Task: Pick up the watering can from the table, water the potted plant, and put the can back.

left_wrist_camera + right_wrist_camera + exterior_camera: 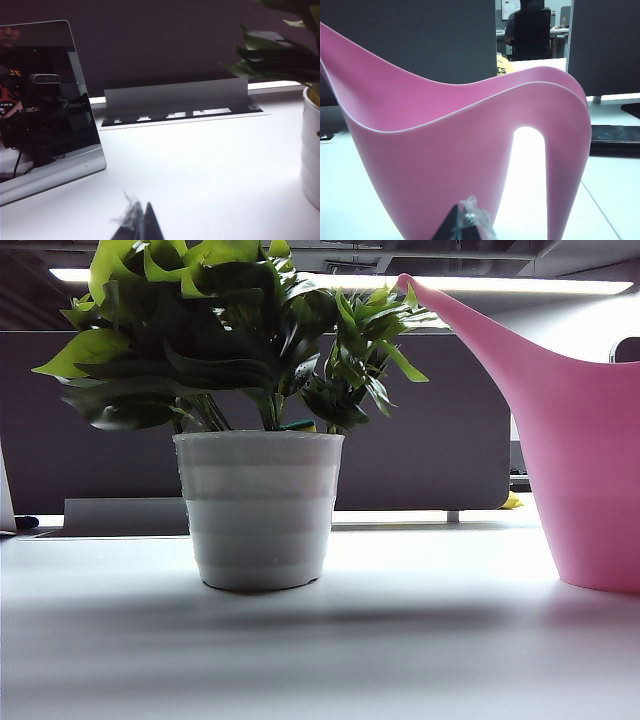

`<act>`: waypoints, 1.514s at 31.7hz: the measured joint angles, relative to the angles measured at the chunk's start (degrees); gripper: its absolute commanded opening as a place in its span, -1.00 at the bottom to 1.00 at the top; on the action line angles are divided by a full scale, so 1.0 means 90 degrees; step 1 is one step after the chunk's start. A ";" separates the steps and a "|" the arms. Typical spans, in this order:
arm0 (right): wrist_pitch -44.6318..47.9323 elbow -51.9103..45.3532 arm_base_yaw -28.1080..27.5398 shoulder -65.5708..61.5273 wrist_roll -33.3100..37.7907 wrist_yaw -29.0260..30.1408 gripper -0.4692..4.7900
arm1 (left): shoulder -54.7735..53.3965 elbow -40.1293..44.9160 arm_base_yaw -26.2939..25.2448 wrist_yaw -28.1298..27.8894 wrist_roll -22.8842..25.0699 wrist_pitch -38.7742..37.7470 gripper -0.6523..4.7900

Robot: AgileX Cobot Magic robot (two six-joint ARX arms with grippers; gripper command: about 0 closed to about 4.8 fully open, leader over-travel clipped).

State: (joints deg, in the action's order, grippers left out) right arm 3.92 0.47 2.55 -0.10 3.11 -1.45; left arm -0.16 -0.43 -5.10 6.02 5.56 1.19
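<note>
Watering can (590, 455): upright on desk (320, 650), 3 o'clock of potted plant (258, 420), apart. Right gripper (465, 227): closed, empty, just short of can. Left gripper (137, 225): low over desk, state unclear.

We see the watering can (585, 455) as smooth pink plastic with a soft sheen and a thin, cleanly moulded rim. The potted plant (258, 420) sits in a white ribbed pot of matt finish, plastic or glazed ceramic, we cannot tell which; its leaves look waxy and slightly glossy. The table (320, 660) is a smooth, matt white-grey surface. A glossy black panel (45, 105) mirrors the room. The left gripper (136, 225) and the right gripper (465, 225) show dark tips wrapped in crinkled clear film.
</note>
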 measured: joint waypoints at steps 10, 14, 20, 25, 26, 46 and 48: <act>0.0000 0.0000 0.0000 0.0000 0.0000 -0.0002 -0.85 | -0.0002 0.0000 0.0000 0.0000 -0.0265 0.0000 -0.78; 0.0000 0.0000 0.0000 0.0000 0.0000 -0.0002 -0.85 | -0.0002 0.0000 0.0000 0.0000 -0.0294 0.0000 -0.78; 0.0000 0.0000 0.0000 0.0000 0.0000 0.0000 -0.85 | -0.0002 0.0000 0.0151 0.0000 -0.0454 0.0000 -0.78; 0.0000 0.0000 0.0000 0.0000 0.0000 0.0000 -0.86 | -0.0002 0.0000 0.0690 0.0000 -0.0457 0.0000 -0.78; 0.0000 0.0000 0.0000 0.0000 0.0000 -0.0002 -0.85 | -0.0002 0.0000 0.0882 -0.0010 -0.0459 0.0000 -0.78; 0.0000 0.0000 0.0000 0.0000 0.0000 -0.0002 -0.85 | 0.0000 0.0000 0.3184 0.0002 -0.0459 0.0000 -0.78; 0.0000 0.0000 0.0000 0.0000 0.0000 -0.0002 -0.85 | 0.0000 0.0000 0.3453 0.0007 -0.0457 0.0000 -0.78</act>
State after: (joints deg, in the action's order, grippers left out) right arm 3.92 0.47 2.55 -0.10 3.11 -1.48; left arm -0.16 -0.43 25.98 6.09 1.45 1.19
